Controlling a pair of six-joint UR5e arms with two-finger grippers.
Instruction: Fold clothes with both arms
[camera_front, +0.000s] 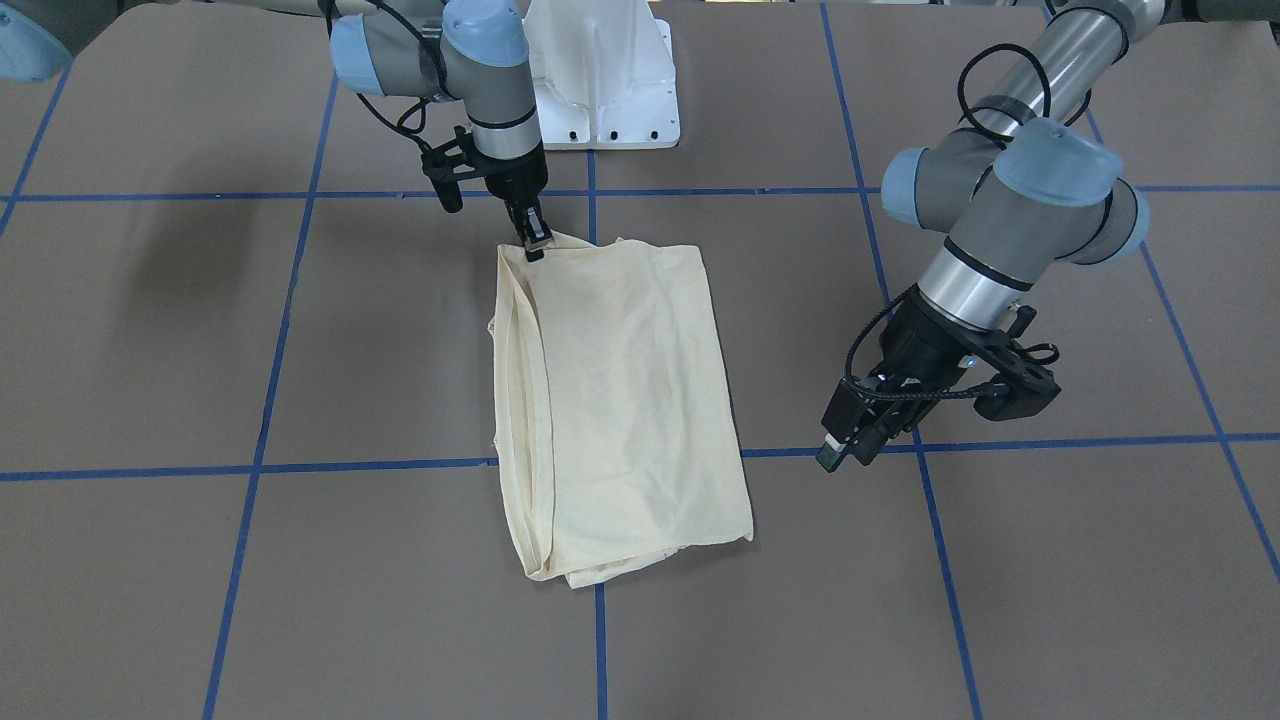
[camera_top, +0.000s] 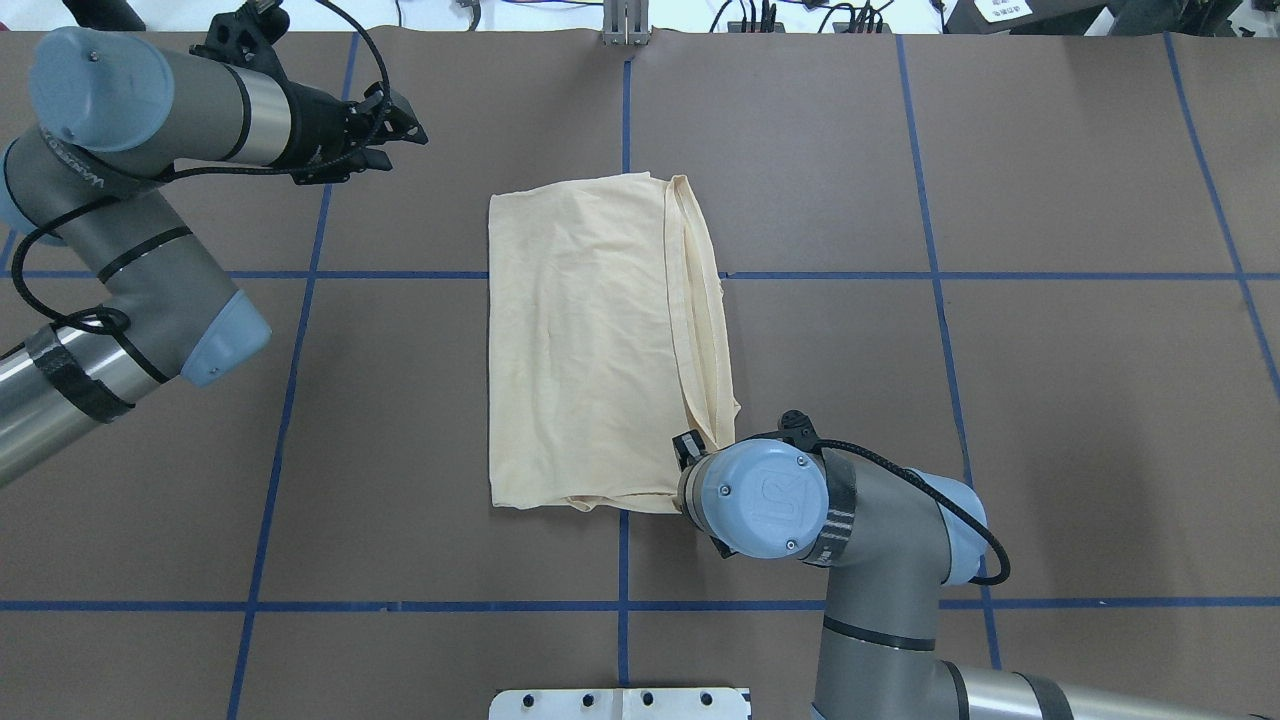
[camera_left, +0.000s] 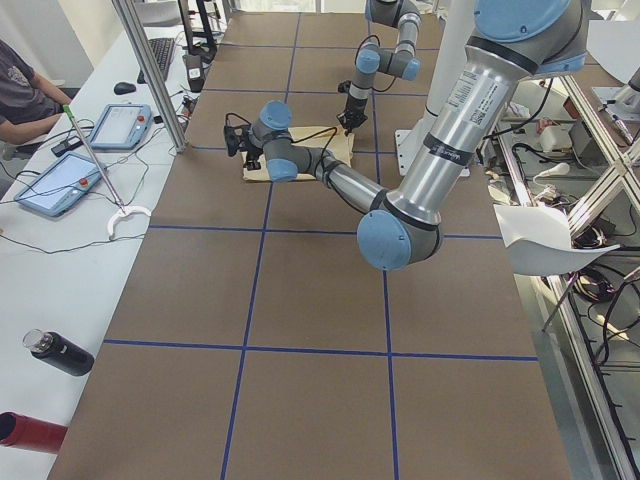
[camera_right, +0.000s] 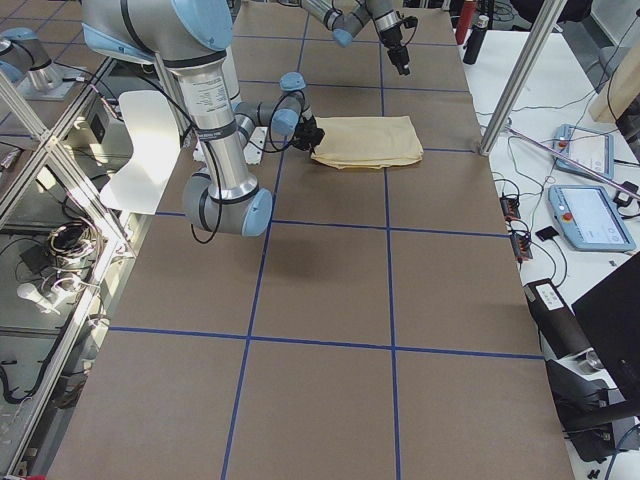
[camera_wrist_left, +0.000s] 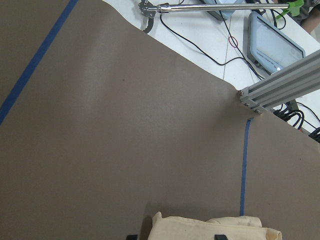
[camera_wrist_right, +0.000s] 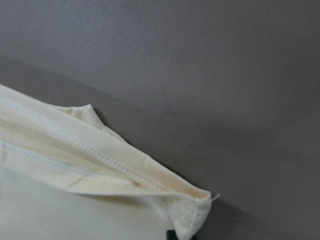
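The pale cream-yellow shirt (camera_front: 620, 400) lies folded into a long rectangle on the brown table, its print hidden; it also shows in the overhead view (camera_top: 580, 340). My right gripper (camera_front: 535, 245) points straight down and is pinched shut on the shirt's corner nearest the robot base. The right wrist view shows that hemmed corner (camera_wrist_right: 190, 205) up close. In the overhead view the right wrist (camera_top: 765, 497) covers this gripper. My left gripper (camera_front: 835, 455) is open and empty, hovering off the shirt's side, apart from the cloth (camera_wrist_left: 210, 227); it also shows in the overhead view (camera_top: 405, 125).
The white pedestal base (camera_front: 600, 80) stands at the table's robot edge. Blue tape lines (camera_front: 600, 640) grid the brown table. An aluminium post (camera_right: 520, 70) and the operators' desk with tablets (camera_right: 590, 215) stand past the far edge.
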